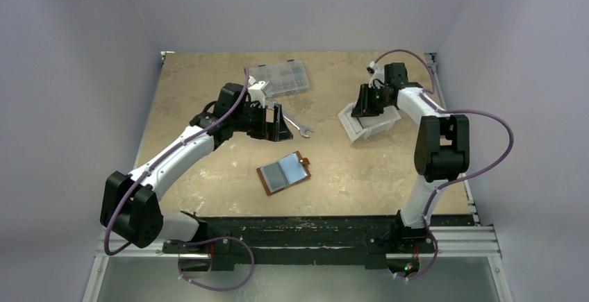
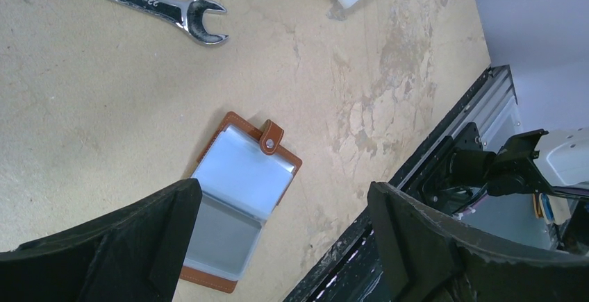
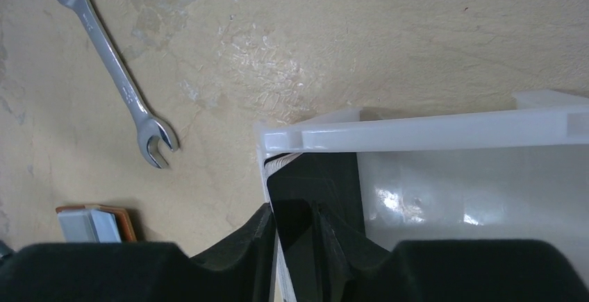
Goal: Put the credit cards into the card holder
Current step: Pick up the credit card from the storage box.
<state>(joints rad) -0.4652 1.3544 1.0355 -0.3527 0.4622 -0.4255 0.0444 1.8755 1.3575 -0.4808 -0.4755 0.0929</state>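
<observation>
Near the front middle of the table: card holder [image 1: 283, 173] lies open and flat, clear sleeves up, snap tab toward the wrench.
Table [image 1: 208, 87]: tan, scuffed top.
Left gripper [image 2: 283, 191]: hangs above the card holder, jaws spread wide, nothing between them.
Wrench [image 1: 300, 128]: flat on the table just beside the left gripper, between the card holder and the clear box.
Clear box [image 1: 281, 80]: at the far side, lid closed.
White bin [image 1: 368, 123]: right of the wrench, well apart from the card holder.
Credit cards [image 3: 312, 177]: standing on edge in a corner of the white bin, one dark face showing, pale edges beside it.
Right gripper [image 3: 292, 208]: reaches into that corner, jaws drawn close with a card face showing in the slim gap; I cannot tell whether they grip it.
</observation>
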